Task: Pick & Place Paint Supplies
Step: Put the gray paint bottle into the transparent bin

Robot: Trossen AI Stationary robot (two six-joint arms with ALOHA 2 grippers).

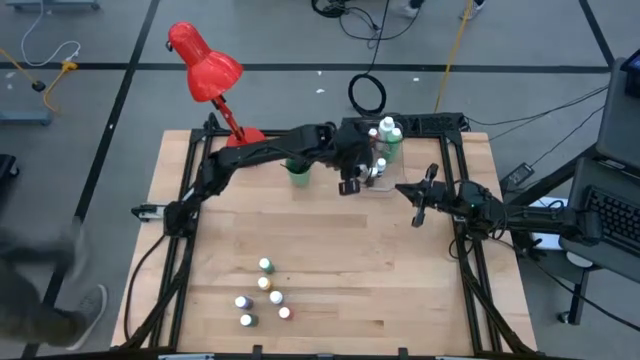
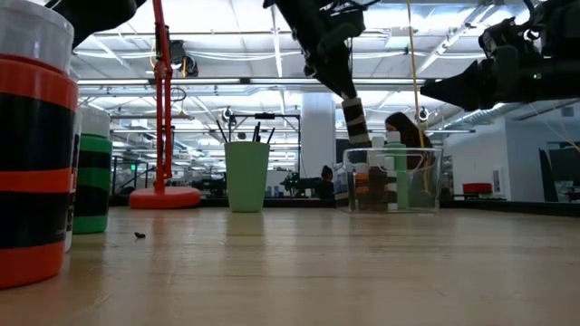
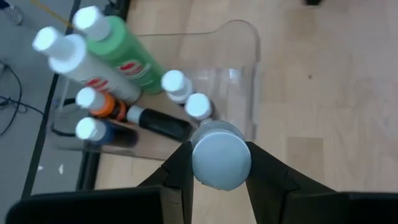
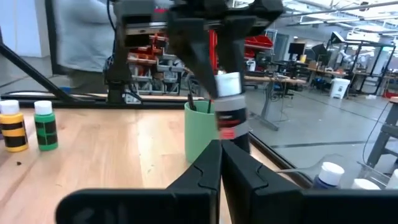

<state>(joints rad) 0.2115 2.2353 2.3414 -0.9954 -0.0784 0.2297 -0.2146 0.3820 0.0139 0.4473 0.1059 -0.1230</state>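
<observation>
My left gripper [image 2: 349,91] is over the clear plastic bin [image 2: 426,186] at the table's far side, shut on a small dark paint bottle [image 2: 355,119] with a white cap [image 3: 221,155]. The bin holds a tall green bottle [image 3: 127,59], a tall white bottle [image 3: 81,62] and several small bottles. Left of it stands the green cup [image 2: 246,177], with brushes [image 2: 258,134] sticking out. Several small bottles [image 1: 262,292] stand near the table's near edge. My right gripper [image 1: 405,190] hangs shut and empty to the right of the bin. My left gripper pinches the small bottle just under its white cap [image 4: 228,84] between its two fingers [image 3: 264,171]. The fingers slant down from above, coming from the table's left. The bottle hangs tilted below them, lifted clear above the bin.
A red desk lamp [image 1: 205,70] stands on its base [image 2: 163,196] at the far left of the table. In the low view an orange-and-black bottle [image 2: 32,154] and a green-and-black one [image 2: 91,181] stand close to the camera. Bare wood lies between the bin and the near bottles.
</observation>
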